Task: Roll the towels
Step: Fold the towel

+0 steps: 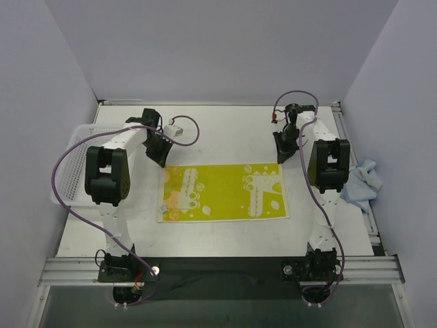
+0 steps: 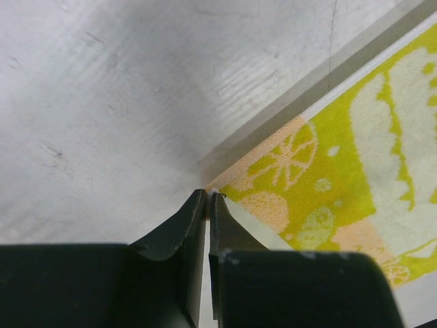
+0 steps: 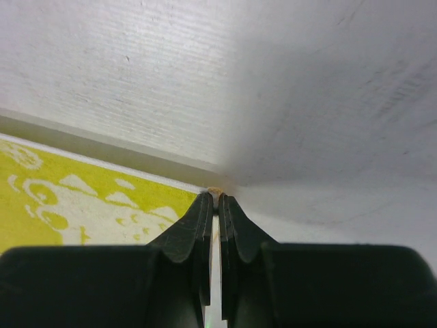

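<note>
The yellow towel with white and orange prints [image 1: 224,191] lies flat and spread out in the middle of the table. My left gripper [image 1: 161,158] is shut on its far left corner [image 2: 213,188]. My right gripper [image 1: 281,156] is shut on its far right corner [image 3: 216,190]. Both corners sit pinched at the fingertips, low over the table. The printed cloth shows to the right in the left wrist view [image 2: 341,171] and to the left in the right wrist view [image 3: 82,205]. The light blue towel [image 1: 360,183] lies crumpled at the table's right edge.
A white mesh basket [image 1: 72,164] stands at the left edge of the table, partly behind my left arm. White walls close in the back and both sides. A metal rail [image 1: 218,268] runs along the near edge.
</note>
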Robot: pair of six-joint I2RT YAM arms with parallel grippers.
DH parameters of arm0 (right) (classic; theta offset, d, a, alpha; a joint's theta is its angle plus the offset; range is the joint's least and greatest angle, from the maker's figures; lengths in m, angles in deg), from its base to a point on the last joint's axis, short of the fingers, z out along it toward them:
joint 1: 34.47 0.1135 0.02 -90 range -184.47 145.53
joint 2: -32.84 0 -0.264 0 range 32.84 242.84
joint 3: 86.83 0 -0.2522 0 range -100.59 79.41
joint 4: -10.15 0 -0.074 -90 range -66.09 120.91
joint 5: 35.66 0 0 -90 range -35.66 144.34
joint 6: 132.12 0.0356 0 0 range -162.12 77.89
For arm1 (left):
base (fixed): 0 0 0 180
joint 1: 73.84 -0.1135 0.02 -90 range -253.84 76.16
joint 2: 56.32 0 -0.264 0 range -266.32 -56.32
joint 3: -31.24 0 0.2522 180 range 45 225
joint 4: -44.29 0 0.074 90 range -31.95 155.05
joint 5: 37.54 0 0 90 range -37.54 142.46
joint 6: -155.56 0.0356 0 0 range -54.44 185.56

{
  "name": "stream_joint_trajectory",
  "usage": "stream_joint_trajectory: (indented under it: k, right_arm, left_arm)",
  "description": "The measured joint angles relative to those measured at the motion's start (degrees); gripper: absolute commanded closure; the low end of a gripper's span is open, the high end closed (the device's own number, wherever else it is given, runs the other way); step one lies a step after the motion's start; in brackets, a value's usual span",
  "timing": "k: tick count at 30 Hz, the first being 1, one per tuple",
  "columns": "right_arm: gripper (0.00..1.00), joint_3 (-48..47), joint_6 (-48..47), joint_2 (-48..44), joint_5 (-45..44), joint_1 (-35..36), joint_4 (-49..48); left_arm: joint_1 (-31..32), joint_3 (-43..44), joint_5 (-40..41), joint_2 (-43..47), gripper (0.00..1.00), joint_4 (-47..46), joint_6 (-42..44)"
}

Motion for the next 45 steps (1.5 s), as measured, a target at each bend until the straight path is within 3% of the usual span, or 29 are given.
stream_joint_trajectory:
  k: [9,15,29,38,45]
  right_arm:
    - [1.00,-9.64,-0.02,0.00,0.59,-1.27,-0.15]
    - [1.00,-9.22,-1.49,-1.05,1.01,-1.49,-0.70]
    - [1.00,10.58,-6.16,-15.45,3.41,-1.57,0.07]
    - [1.00,20.46,-7.41,-15.80,3.21,-1.57,0.00]
    - [1.00,20.83,-6.38,-13.07,2.21,-1.51,-0.74]
  left_arm:
    - [-0.76,9.18,-1.86,-1.49,1.00,1.25,-0.63]
    - [-1.44,10.27,-4.07,-0.90,1.00,2.14,1.92]
    - [-1.84,-9.86,-10.36,16.85,1.00,4.68,10.19]
    - [0.98,-22.64,-10.80,18.29,1.00,4.98,11.87]
    - [2.64,-24.20,-8.15,14.36,1.00,2.40,8.20]
